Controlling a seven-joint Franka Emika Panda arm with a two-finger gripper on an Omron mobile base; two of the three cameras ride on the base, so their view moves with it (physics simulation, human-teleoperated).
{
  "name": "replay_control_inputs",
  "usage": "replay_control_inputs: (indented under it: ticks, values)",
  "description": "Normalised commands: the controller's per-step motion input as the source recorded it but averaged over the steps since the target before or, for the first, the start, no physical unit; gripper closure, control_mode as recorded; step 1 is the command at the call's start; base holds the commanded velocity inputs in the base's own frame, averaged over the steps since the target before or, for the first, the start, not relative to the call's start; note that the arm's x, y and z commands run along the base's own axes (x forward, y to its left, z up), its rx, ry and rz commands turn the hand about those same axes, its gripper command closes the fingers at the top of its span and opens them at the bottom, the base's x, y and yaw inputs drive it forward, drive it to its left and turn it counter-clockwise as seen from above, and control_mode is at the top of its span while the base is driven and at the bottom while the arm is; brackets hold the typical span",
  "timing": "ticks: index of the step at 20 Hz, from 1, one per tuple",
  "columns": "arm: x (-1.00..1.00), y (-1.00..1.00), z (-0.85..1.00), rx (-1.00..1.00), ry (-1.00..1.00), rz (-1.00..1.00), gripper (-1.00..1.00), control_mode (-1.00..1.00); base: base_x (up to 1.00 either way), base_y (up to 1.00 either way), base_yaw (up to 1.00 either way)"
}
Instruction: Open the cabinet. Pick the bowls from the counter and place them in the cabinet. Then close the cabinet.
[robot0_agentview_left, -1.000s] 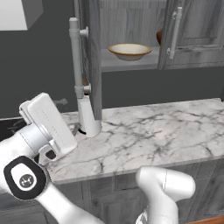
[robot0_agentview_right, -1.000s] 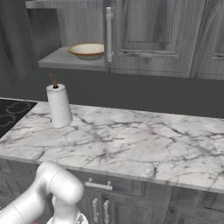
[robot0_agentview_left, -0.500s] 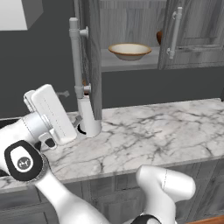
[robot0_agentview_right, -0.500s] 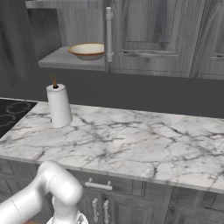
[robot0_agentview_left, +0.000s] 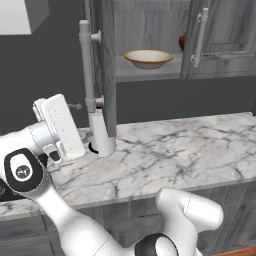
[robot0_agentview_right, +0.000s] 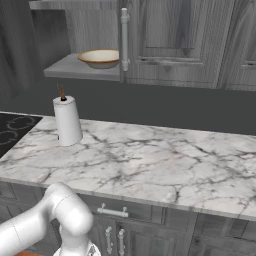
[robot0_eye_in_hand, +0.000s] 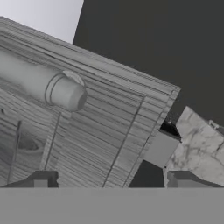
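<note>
The cabinet (robot0_agentview_left: 150, 20) stands open, its left door (robot0_agentview_left: 106, 65) swung out edge-on with the silver bar handle (robot0_agentview_left: 86, 65) on its outer face. On the grey shelf (robot0_agentview_right: 65, 67) rests the cream bowl (robot0_agentview_left: 149, 58) (robot0_agentview_right: 100, 57). A sliver of the reddish-brown bowl (robot0_agentview_left: 182, 42) peeks from behind the right door (robot0_agentview_left: 220, 35). My white hand (robot0_agentview_left: 59, 127) hovers left of the open door, below the handle. In the hand view my gripper (robot0_eye_in_hand: 111, 181) is open, facing the door's wood-grain face (robot0_eye_in_hand: 87, 135) and the handle's round end (robot0_eye_in_hand: 61, 89). Nothing lies between the fingertips (robot0_eye_in_hand: 41, 179).
A paper towel roll (robot0_agentview_left: 102, 135) (robot0_agentview_right: 67, 120) stands on the marble counter (robot0_agentview_left: 175, 155) (robot0_agentview_right: 150, 160) just under the open door. The black cooktop (robot0_agentview_right: 12, 130) lies at the counter's left end. Drawer fronts (robot0_agentview_right: 115, 212) run below.
My hand has risen slightly and edged toward the open door. The door and the bowls have stayed where they were.
</note>
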Motion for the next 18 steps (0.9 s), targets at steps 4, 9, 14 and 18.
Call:
replay_control_inputs:
  ticks: [4, 9, 14, 18]
  values:
    - [0.36, -0.02, -0.48, 0.08, -0.18, -0.05, -1.00, -1.00, 0.00, 0.00, 0.00]
    - [0.12, -0.14, -0.01, 0.12, -0.33, -0.04, -1.00, -1.00, 0.00, 0.00, 0.00]
    - [0.20, -0.16, 0.00, 0.13, -0.21, -0.05, -1.00, -1.00, 0.00, 0.00, 0.00]
    - [0.33, -0.11, -0.01, 0.11, -0.12, -0.03, -1.00, -1.00, 0.00, 0.00, 0.00]
